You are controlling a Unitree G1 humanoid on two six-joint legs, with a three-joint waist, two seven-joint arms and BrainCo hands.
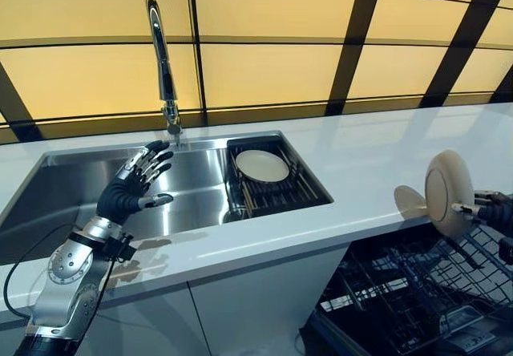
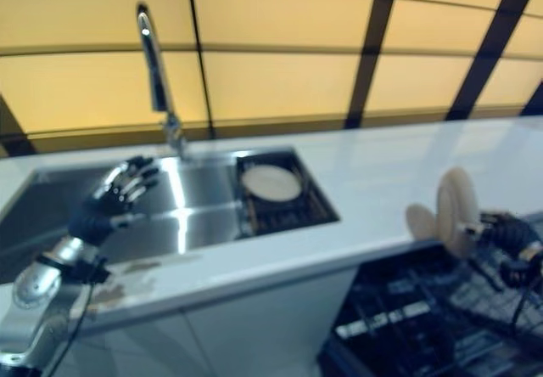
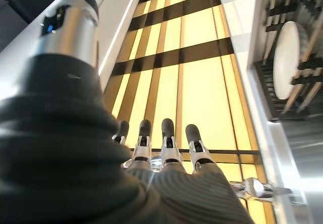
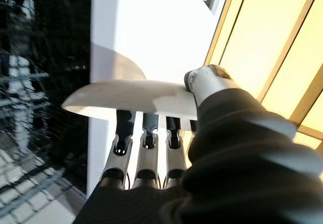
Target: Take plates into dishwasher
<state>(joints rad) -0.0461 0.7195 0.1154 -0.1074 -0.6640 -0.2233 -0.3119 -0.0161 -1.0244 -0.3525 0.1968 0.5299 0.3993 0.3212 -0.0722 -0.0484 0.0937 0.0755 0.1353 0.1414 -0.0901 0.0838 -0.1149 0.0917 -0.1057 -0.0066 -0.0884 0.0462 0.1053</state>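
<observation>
Gripping a cream plate [image 1: 447,192] on edge in the right hand [image 1: 494,210], thumb on one face and fingers [image 4: 146,133] behind the other, rim upright, hanging just past the front edge of the white countertop [image 1: 377,159] and above the open dishwasher's dark wire rack [image 1: 417,292]. Casting a round shadow on the counter edge just beside the plate. Hovering the left hand [image 1: 132,186] over the stainless steel sink [image 1: 72,192], fingers spread and straight, grasping nothing, dark tips pointing up toward the faucet [image 1: 163,67]. Lying flat in the black drying rack [image 1: 276,189] at the right end of the sink: a second cream plate [image 1: 262,165], well apart from both hands. Showing in the left wrist view the same racked plate [image 3: 290,58] off to the side of the released fingers [image 3: 168,133]. Running behind the counter: yellow wall panels [image 1: 272,67] with dark dividing strips.
</observation>
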